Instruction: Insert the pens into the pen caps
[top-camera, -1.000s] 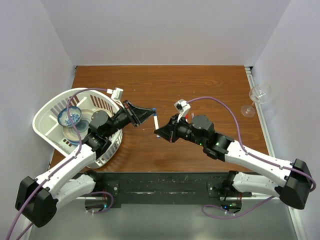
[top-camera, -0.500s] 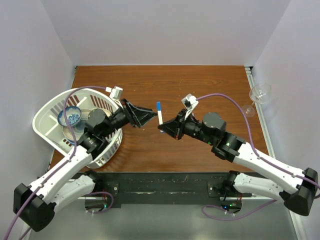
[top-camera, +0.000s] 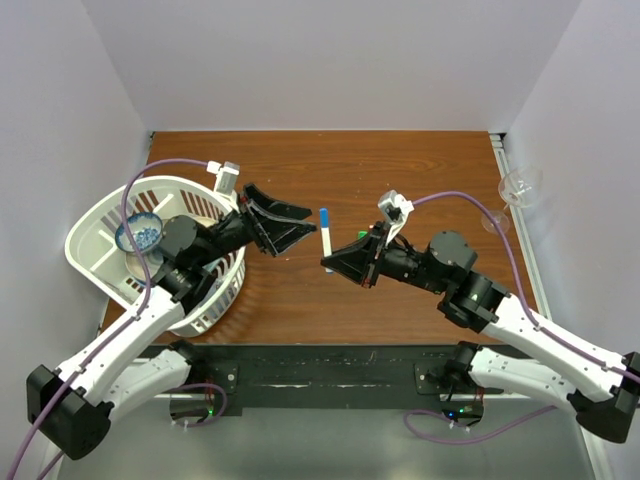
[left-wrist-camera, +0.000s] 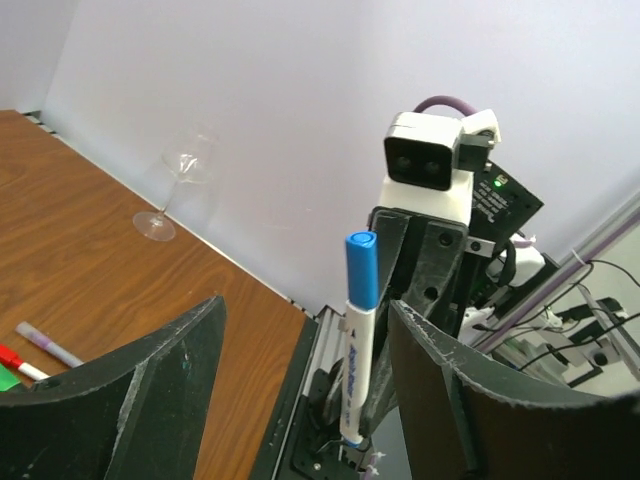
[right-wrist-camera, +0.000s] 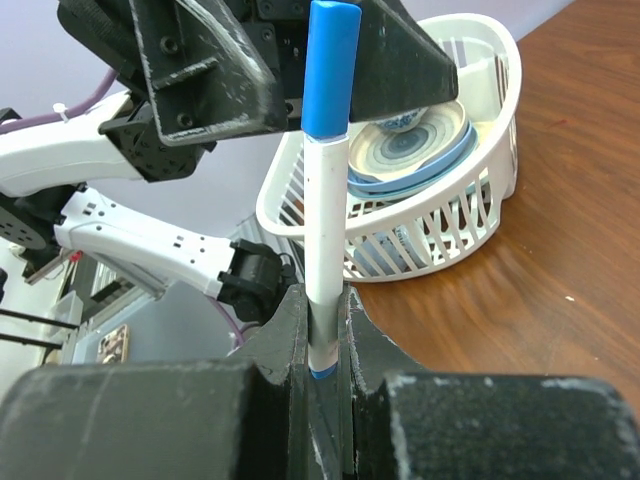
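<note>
A thin white pen (top-camera: 327, 240) wearing the blue cap (top-camera: 323, 214) stands nearly upright above the table's middle. My right gripper (top-camera: 334, 263) is shut on the pen's lower end; in the right wrist view the fingers (right-wrist-camera: 292, 330) pinch the pen (right-wrist-camera: 324, 220) under its blue cap (right-wrist-camera: 330, 65). My left gripper (top-camera: 287, 226) is open, just left of the pen and apart from it. In the left wrist view the capped pen (left-wrist-camera: 356, 370) shows between the spread jaws. Another white pen (left-wrist-camera: 48, 343), a red piece (left-wrist-camera: 10, 356) and a green piece (left-wrist-camera: 8, 378) lie on the table.
A white basket (top-camera: 100, 215) with plates and a blue-patterned bowl (top-camera: 140, 233) sits at the left, under the left arm. A wine glass (top-camera: 515, 192) stands at the table's far right edge. The basket (right-wrist-camera: 470, 215) shows in the background of the right wrist view.
The left gripper has opened, released the blue cap on the pen and risen. The right arm has carried the capped pen slightly right.
</note>
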